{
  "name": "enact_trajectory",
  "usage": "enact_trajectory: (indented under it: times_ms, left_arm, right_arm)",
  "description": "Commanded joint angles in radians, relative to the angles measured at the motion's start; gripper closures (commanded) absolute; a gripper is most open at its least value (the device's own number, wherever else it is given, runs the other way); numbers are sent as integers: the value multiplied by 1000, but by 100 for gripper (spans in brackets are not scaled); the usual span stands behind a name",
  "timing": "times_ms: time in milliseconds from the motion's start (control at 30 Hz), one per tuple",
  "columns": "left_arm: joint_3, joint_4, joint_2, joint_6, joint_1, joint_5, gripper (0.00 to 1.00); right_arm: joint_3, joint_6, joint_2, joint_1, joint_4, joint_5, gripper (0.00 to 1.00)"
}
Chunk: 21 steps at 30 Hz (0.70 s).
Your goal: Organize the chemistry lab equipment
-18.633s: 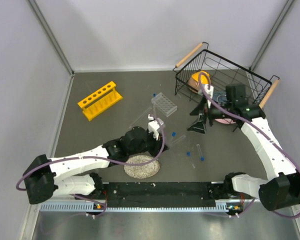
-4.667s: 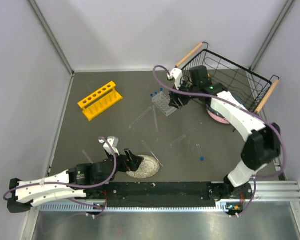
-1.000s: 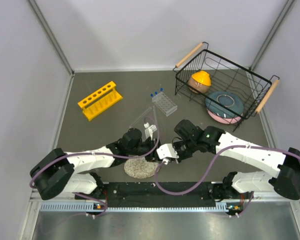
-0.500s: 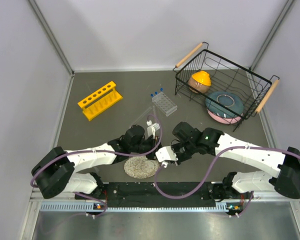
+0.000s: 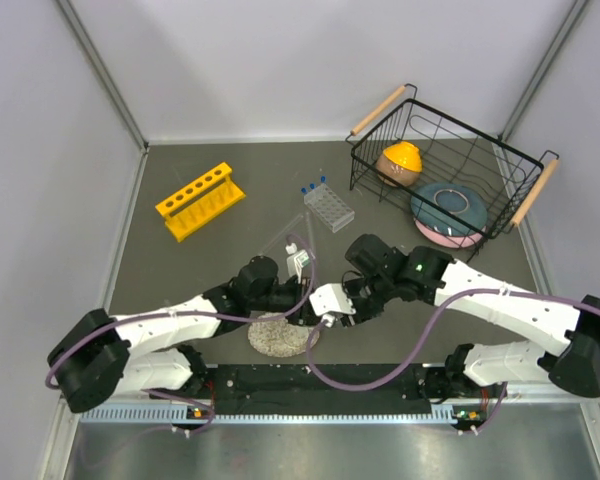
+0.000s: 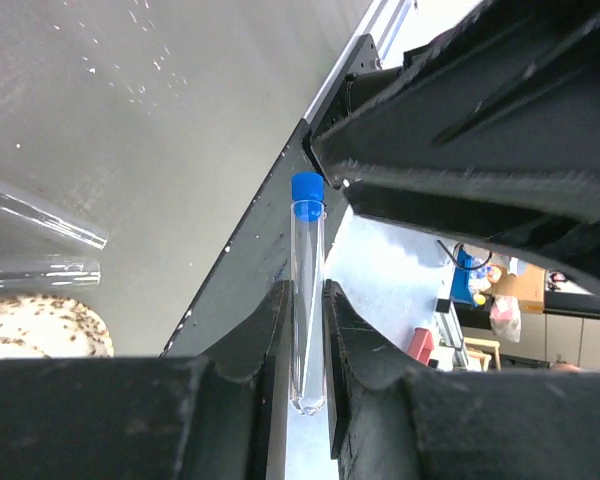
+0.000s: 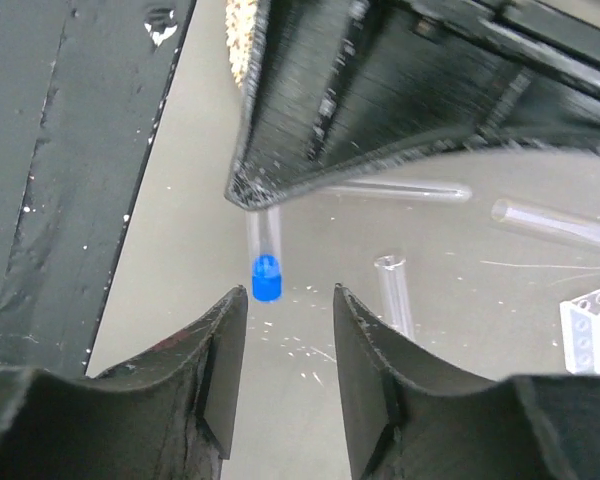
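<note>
Left tool (image 6: 306, 300) is pinched on the lower barrel of a blue-capped vial (image 6: 307, 250), with the rounded bottom sitting between the fingers and the upper barrel and blue cap (image 6: 307, 187) projecting clear of them. Right tool (image 7: 287, 292) faces it from just beside, fingers spread, with the capped end lying in line with the gap and touching neither finger. Both tools hang over the near middle of the bench (image 5: 180, 270), just above the speckled disc (image 5: 278, 338). The vial is small and should be very light, stiff, and smooth-walled. Expect it to slip or pivot under a weak or off-centre pinch. Whether it is glass or plastic cannot be told, so treat it as fragile and limit squeeze force. The best hold for the right tool appears to be the bare barrel directly under the cap, square across the axis. The cap then acts as a stop against sliding. Several clear test tubes (image 7: 400, 190) lie flat on the bench nearby; they are likely to roll and need a mid-length grip. The small clear rack (image 5: 328, 207), already holding capped vials, stands further back, and the yellow rack (image 5: 200, 200) stands well apart at far left.
</note>
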Motion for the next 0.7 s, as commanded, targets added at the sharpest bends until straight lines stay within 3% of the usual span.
enact_trajectory:
  times_ms: [0,167,433,533,667]
  left_arm:
    - [-48,63,-127,30,2,-50,100]
    - [-113,92,-255,57,-1,-136,100]
    - [-143,58,-551,229,-21,-342,100]
    - [-148,86,-609,271,-22,-388,100]
    - [-142,118,-634,297,-22,-411,100]
  right_arm:
    - [102,24,-8,-27,-65,-64,54]
    - [185,79,-16,-101,-116,-202,37]
    - [317,329,-19,-254,-33,-533,36]
    - [327,571,-3,-300,121,-613,34]
    - [307,981,13,-323,330,-600,33]
